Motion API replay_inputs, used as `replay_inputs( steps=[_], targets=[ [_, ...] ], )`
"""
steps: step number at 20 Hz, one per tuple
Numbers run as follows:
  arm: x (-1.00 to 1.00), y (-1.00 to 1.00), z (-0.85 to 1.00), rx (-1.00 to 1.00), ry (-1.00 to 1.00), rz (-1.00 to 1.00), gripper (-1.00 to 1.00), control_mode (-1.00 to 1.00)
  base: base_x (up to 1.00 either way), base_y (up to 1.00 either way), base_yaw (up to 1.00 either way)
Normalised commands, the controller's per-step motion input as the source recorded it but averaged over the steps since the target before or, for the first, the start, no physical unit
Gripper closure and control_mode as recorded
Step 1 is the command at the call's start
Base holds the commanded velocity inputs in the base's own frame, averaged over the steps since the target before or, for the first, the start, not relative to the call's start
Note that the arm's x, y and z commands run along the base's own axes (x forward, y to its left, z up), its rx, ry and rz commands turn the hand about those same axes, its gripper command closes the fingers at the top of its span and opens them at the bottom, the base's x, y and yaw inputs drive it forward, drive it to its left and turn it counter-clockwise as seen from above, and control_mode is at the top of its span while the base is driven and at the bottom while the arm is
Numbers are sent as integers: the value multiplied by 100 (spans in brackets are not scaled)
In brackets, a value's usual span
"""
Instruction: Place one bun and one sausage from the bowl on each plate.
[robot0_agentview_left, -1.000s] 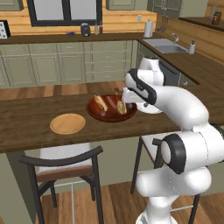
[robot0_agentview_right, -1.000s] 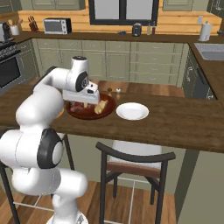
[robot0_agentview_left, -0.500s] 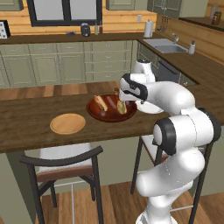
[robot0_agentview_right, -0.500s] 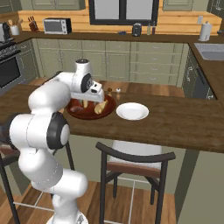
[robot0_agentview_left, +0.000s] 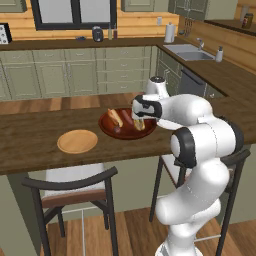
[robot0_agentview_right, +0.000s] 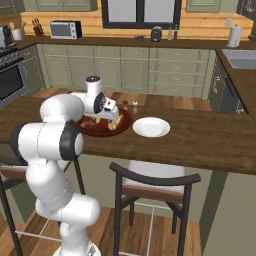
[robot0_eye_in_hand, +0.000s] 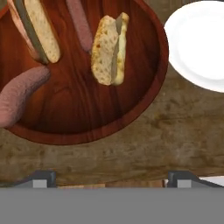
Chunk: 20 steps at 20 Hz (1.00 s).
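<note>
The dark red-brown bowl (robot0_eye_in_hand: 87, 113) holds two split buns and two sausages. One bun (robot0_eye_in_hand: 109, 50) lies near the bowl's middle, the other bun (robot0_eye_in_hand: 39, 28) at its upper left. One sausage (robot0_eye_in_hand: 19, 96) rests on the left side, a second sausage (robot0_eye_in_hand: 81, 24) at the top. My gripper (robot0_eye_in_hand: 111, 179) hangs open over the bowl's near rim with nothing between its fingertips (robot0_eye_in_hand: 41, 177). From the base I see the gripper (robot0_agentview_left: 140, 118) above the bowl (robot0_agentview_left: 120, 134). The tan plate (robot0_agentview_left: 77, 141) lies left of it. The white plate (robot0_agentview_right: 151, 127) lies right of the bowl (robot0_agentview_right: 95, 131).
Two small shakers (robot0_agentview_right: 129, 104) stand on the wooden counter (robot0_agentview_right: 200, 140) just behind the bowl. A bar stool (robot0_agentview_left: 70, 187) stands below the counter's front edge under the tan plate, another stool (robot0_agentview_right: 155, 182) under the white plate.
The hand has moved forward and down toward the bowl, and the arm has unfolded forward. The jaws stayed open.
</note>
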Motion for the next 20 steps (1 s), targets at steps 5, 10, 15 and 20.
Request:
replay_inputs(
  steps=[5, 10, 15, 20],
  targets=[
    [77, 0, -24, 0, 4, 0, -100, -100, 0, 0, 0],
    [64, 0, -35, 0, 8, 0, -100, -100, 0, 0, 0],
    [56, 0, -39, 0, 3, 0, -100, -100, 0, 0, 0],
    [52, 0, -38, 0, 0, 0, -100, -100, 0, 0, 0]
  ],
)
